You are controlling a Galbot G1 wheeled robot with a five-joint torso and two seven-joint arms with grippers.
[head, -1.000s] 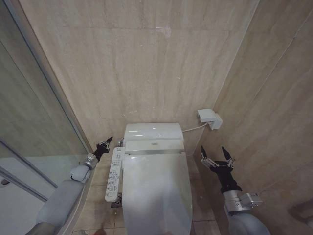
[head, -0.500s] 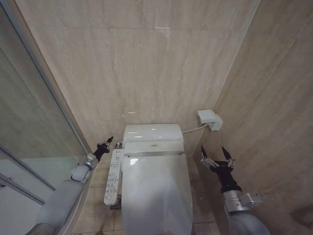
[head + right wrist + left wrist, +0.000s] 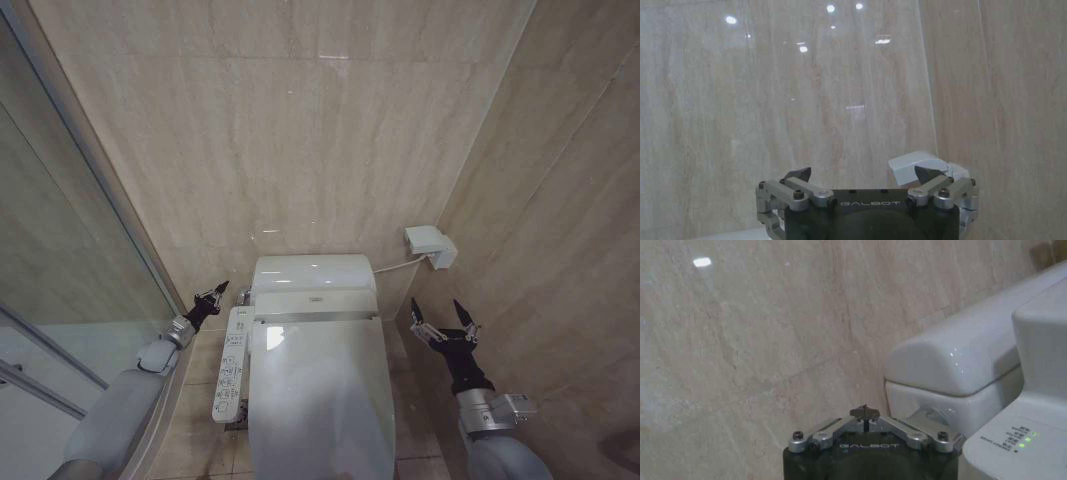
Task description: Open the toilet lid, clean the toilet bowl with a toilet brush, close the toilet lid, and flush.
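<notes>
The toilet lid (image 3: 320,400) lies shut over the toilet bowl, which is hidden beneath it. Behind the lid rises the white tank (image 3: 313,273). My left gripper (image 3: 212,297) hovers beside the tank's left side, above the long button panel (image 3: 229,366), shut with nothing in it. In the left wrist view its fingertips (image 3: 865,413) meet just left of the tank (image 3: 953,360) and a chrome fitting (image 3: 931,415). My right gripper (image 3: 444,326) hangs open to the right of the lid, near the side wall. The toilet brush is out of view.
A glass partition (image 3: 60,300) runs close along the left arm. A white wall box (image 3: 430,245) with a cable sits in the right corner, also ahead of the right gripper (image 3: 860,175) as the box (image 3: 920,161). Tiled walls close in behind and to the right.
The head camera has shifted slightly, so the toilet sits a little lower in the picture. Both grippers hold the same places and states.
</notes>
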